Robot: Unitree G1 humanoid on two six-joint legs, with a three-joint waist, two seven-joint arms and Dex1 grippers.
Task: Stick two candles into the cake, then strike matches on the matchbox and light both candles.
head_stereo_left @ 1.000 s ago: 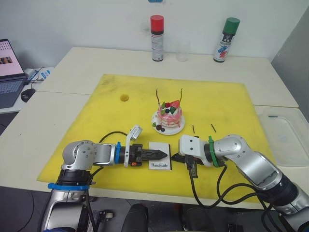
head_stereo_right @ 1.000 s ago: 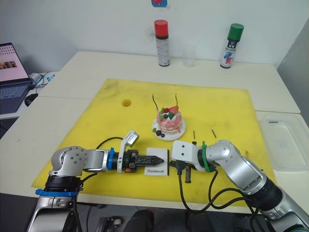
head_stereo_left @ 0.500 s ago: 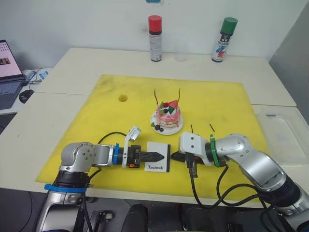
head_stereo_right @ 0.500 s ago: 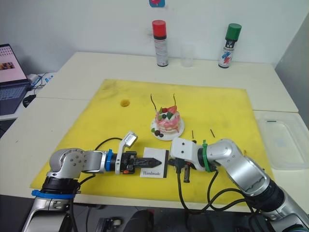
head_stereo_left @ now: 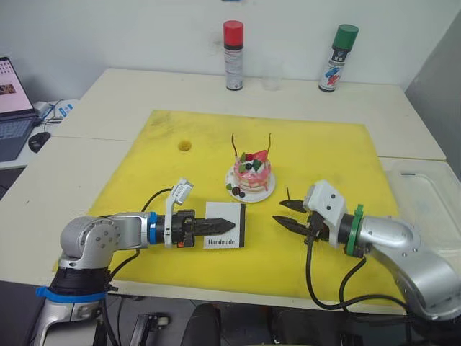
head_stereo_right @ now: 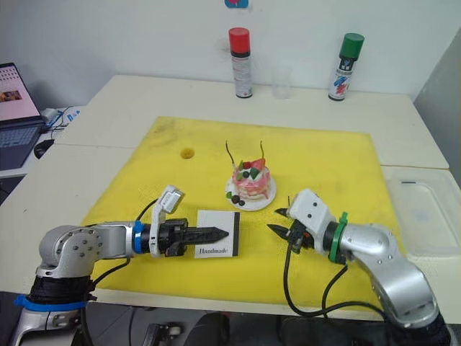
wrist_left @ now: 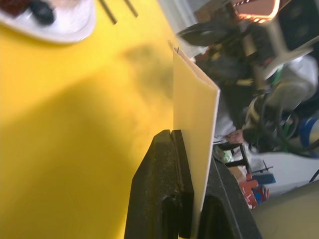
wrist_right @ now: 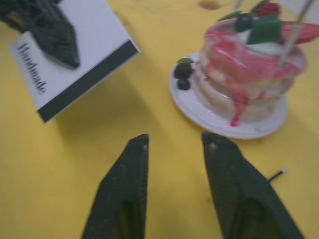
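Left eye: both candles (head_stereo_left: 234, 142) stand in the cake (head_stereo_left: 251, 173), which sits around the middle of the yellow mat (head_stereo_left: 144, 158) on its white plate, so step one looks done; no flame visible, so striking and lighting are left. Left gripper (head_stereo_left: 229, 225) is clamped on the matchbox (head_stereo_left: 224, 234), held near the mat's front edge. Right gripper (head_stereo_left: 287, 213) has its fingers spread and nothing between them, between the matchbox and the mat's right edge. One of the matches (head_stereo_left: 318, 191) lies on the mat right of the plate, just beyond the right gripper; the other is next to it, by the gripper's upper finger. Right eye: same layout, adds nothing. Left wrist: shows the grip itself, jaws pinched on the box's thin edge with the box lifted off the mat, which the head views can't confirm. Right wrist: the open fingers (wrist_right: 124, 194) point at bare mat between box and plate; the dark striking strip (wrist_right: 89, 82) along the box edge reads clearly here, and one match tip lies just beside the right finger. Next is picking up a match.
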